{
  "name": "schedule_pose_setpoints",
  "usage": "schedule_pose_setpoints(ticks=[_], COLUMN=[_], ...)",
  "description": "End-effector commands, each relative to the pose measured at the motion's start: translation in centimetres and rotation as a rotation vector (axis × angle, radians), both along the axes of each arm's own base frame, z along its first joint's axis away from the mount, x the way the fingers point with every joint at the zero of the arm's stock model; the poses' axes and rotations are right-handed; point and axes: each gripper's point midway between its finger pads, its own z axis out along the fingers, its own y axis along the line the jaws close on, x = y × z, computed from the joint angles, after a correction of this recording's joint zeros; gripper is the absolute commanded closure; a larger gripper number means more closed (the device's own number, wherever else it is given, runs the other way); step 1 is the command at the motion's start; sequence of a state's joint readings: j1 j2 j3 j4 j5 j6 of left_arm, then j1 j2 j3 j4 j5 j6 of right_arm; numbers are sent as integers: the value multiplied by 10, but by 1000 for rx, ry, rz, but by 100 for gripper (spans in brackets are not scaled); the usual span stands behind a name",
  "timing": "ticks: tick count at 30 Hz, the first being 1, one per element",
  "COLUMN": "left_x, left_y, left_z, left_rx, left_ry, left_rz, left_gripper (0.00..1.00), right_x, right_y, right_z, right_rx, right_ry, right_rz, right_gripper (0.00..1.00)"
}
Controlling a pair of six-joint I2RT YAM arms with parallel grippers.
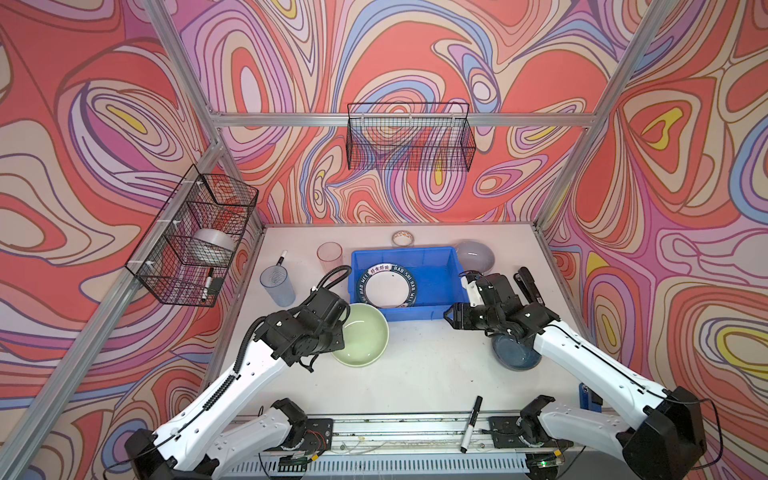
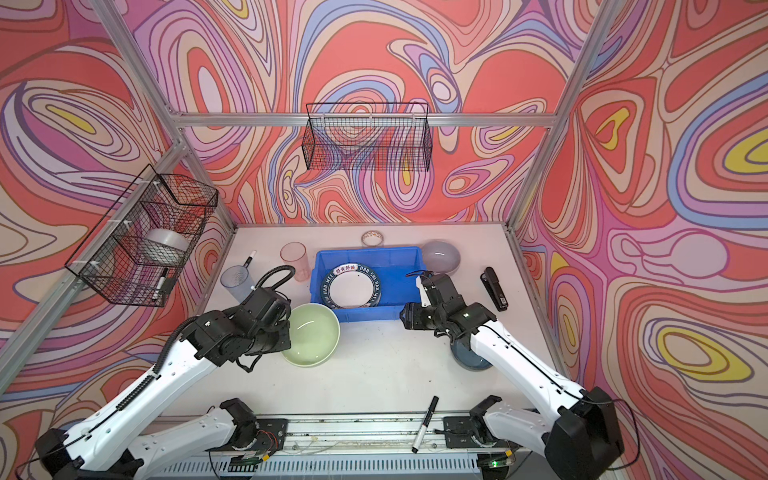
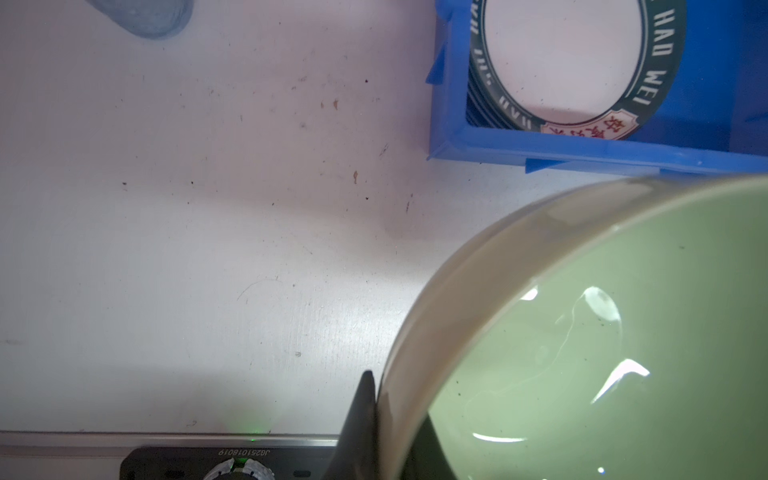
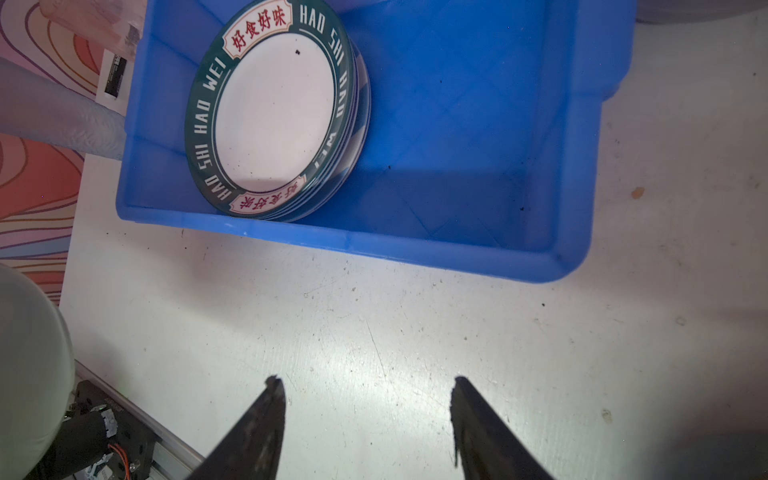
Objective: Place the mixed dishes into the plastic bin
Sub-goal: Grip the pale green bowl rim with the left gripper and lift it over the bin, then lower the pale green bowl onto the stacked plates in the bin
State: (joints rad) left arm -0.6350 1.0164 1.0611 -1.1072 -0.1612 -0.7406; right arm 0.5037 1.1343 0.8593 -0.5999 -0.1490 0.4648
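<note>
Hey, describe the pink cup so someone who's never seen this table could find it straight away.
Find the bright blue bin in the middle of the white table. Two translucent tumblers stand upright off its left side; the pink tumbler is the one nearer the bin's far left corner. Its neighbour, the bluish tumbler, stands further left.

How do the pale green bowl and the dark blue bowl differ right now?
The pale green bowl is wider and lighter in colour than the dark blue bowl. The left gripper is shut on the pale green bowl's rim. The dark blue bowl is ungripped and partly hidden under the right arm, and the right gripper is open and empty. Both bowls are opening-up and outside the plastic bin.
</note>
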Motion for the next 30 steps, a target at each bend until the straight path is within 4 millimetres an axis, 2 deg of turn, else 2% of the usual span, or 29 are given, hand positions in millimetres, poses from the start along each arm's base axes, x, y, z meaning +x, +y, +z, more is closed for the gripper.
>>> schedule_pose_setpoints(ticks=[1,9,12,17,22,26,30], left_x=[25,97,129,173,205,222,231], left_y=[-14,-58,-70,-88,-100,-104,-104], left_z=[28,47,44,25,-4,-27,-40], left_rx=[-6,-54,-79,-122,-130,-105,-97], left_ry=[-71,-109,-125,-86,-37,16,34], left_rz=[-44,-129,-142,-160,-159,-165,-160], left_gripper=[100,100,100,100,100,100,100], right_x=[-1,-5,-6,-8,-8,-10,-12], right_y=[-5,-12,-14,-14,-16,-18,-21], right_z=[4,9,8,8,9,10,9], right_rx=[-10,-27,-27,-30,-36,-39,-49], right_ry=[-16,-28,-42,-42,-56,-59,-61], right_rz=[-15,-30,-37,-25,-31,-30,-31], right_gripper=[35,35,35,35,35,35,35])
